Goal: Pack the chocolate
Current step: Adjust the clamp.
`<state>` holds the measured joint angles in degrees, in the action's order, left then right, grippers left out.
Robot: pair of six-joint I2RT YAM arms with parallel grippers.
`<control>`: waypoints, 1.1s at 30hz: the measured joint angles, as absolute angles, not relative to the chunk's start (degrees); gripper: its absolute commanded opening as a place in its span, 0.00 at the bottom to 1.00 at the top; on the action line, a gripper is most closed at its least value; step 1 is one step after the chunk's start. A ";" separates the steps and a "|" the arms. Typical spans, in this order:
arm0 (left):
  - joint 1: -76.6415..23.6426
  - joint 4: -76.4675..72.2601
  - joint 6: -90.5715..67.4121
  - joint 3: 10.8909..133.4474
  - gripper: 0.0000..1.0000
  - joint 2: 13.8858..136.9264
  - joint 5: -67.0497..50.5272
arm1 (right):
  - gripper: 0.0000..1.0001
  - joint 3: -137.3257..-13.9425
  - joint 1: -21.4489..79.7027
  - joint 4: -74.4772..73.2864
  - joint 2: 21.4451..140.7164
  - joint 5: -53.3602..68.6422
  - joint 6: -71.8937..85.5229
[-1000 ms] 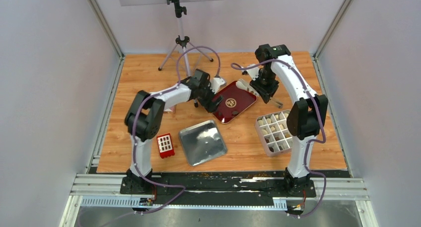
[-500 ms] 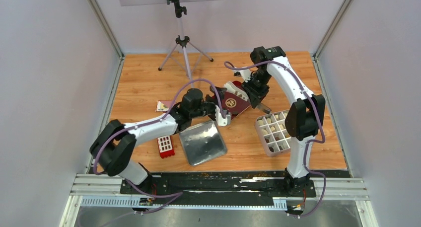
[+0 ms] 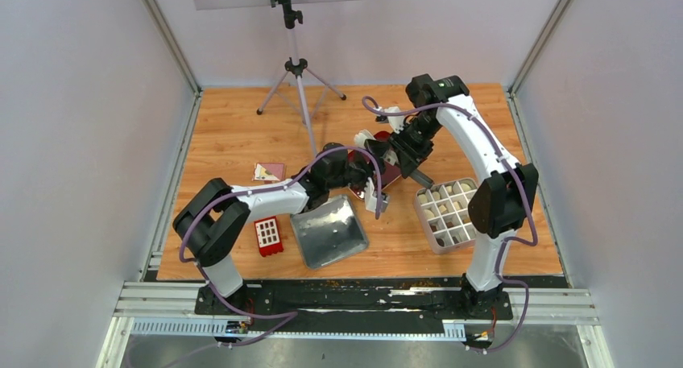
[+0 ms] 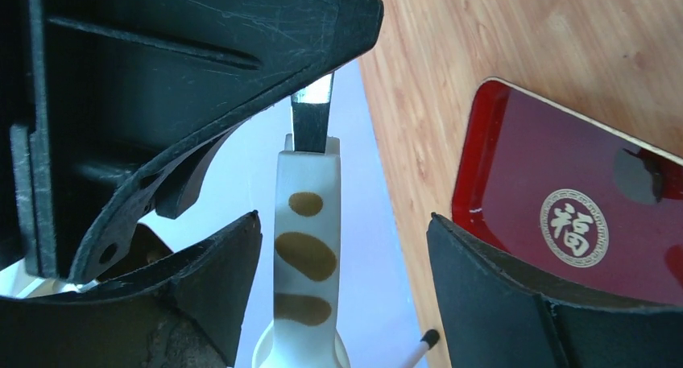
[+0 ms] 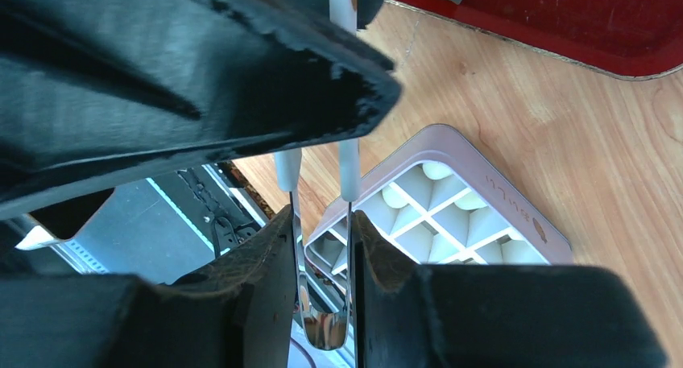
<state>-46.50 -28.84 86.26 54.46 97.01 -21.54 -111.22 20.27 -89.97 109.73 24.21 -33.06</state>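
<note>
Lower centre, overhead view: silver metal tray (image 3: 329, 233) flat on tabletop (image 3: 233, 134). Red block with white squares (image 3: 268, 235) just left of it.

Right of centre: pale grid tray (image 3: 424, 221), cream chocolate pieces (image 3: 441, 209) in its cells.

Mid-frame: your left hand (image 4: 342, 239), fingers apart, gripping nothing.

Just above it: your right hand (image 5: 322, 231) clamped on white-tipped metal tongs (image 5: 348, 163), bent end near grid tray's far corner.

Dark red tray with round emblem (image 4: 515, 175) beside both hands, mostly hidden overhead.

Small card (image 3: 268, 171) left of centre.

Tripod (image 3: 296, 70) at top.
</note>
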 measured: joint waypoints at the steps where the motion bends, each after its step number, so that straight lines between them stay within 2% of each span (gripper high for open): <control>1: -46.59 -28.99 86.65 54.74 0.74 97.23 -21.52 | 0.17 -111.04 20.36 -90.02 109.38 24.32 -33.06; 3: -46.76 -28.71 87.20 55.59 0.60 97.86 -21.26 | 0.17 -110.91 20.47 -90.17 108.95 24.56 -33.06; 5: -46.78 -27.94 87.46 56.77 0.31 98.59 -20.67 | 0.17 -110.91 20.47 -90.15 108.84 24.58 -33.06; 6: -46.78 -27.75 86.91 57.21 0.22 98.78 -20.34 | 0.17 -110.91 20.47 -90.19 108.84 24.56 -33.06; 8: -46.78 -27.46 85.58 58.13 0.13 98.80 -19.79 | 0.19 -110.93 20.49 -90.13 108.84 24.51 -33.06; 11: -46.81 -26.98 82.19 58.54 0.00 98.80 -18.94 | 0.28 -111.37 20.47 -90.21 108.44 24.51 -33.08; 14: -46.87 -26.94 77.78 58.85 0.00 98.78 -18.50 | 0.36 -111.72 20.45 -90.21 107.68 24.14 -33.06; 19: -46.92 -26.92 70.22 59.40 0.00 98.76 -17.91 | 0.40 -111.72 20.47 -89.73 106.28 24.01 -32.93; 33: -46.92 -26.39 59.61 59.40 0.00 98.74 -16.62 | 0.41 -111.72 20.47 -88.77 106.21 22.55 -31.11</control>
